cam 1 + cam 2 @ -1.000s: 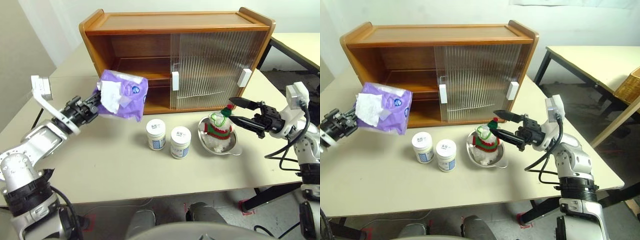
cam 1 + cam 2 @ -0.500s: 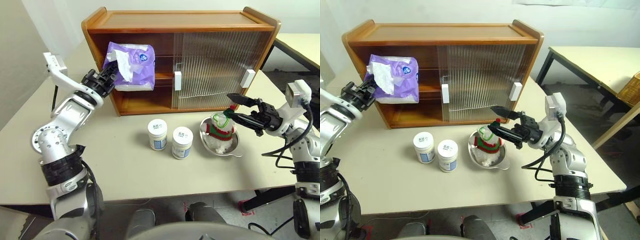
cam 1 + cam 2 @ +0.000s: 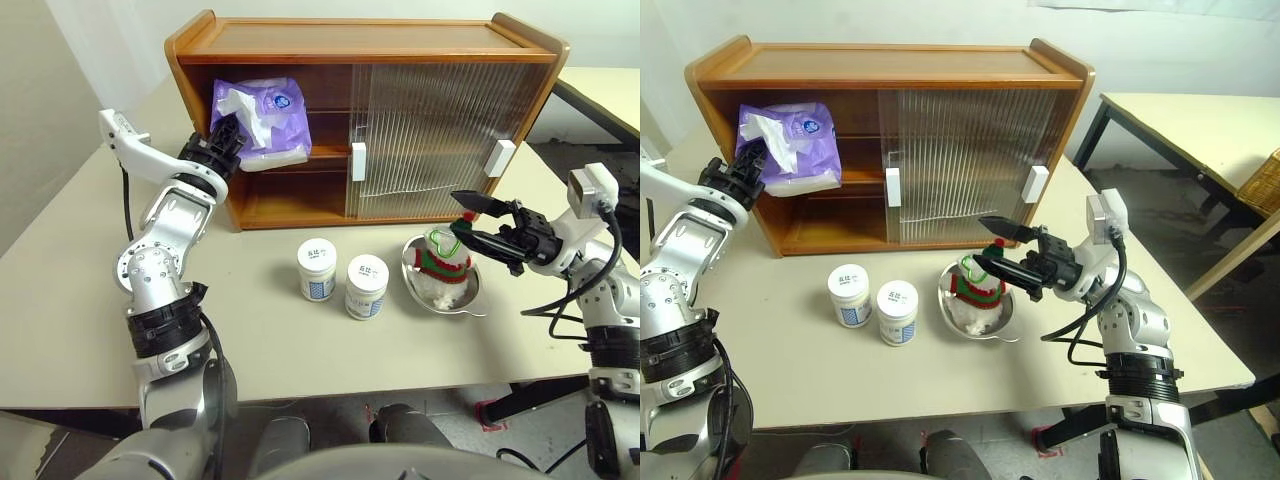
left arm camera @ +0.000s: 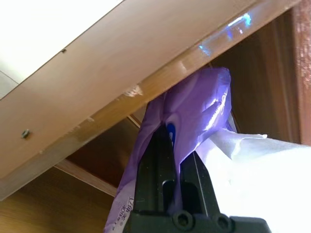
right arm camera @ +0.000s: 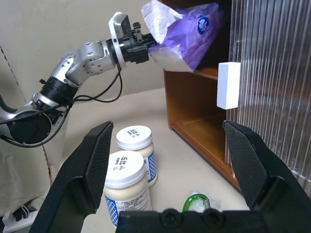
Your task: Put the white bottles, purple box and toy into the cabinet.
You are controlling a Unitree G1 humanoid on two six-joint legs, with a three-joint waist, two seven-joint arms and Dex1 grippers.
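The cabinet (image 3: pixel 360 120) stands with its left half open. The purple box (image 3: pixel 262 122), clamped in the left gripper (image 3: pixel 228 140), sits at the upper shelf opening, not yet let go. Two white bottles (image 3: pixel 341 277) wait side by side on the table (image 3: pixel 60 300). The toy (image 3: pixel 438 262) lies in a metal dish (image 3: pixel 470 296); the right gripper (image 3: pixel 468 222), spread wide and empty, hovers just beside it. Nothing appears fully stowed.
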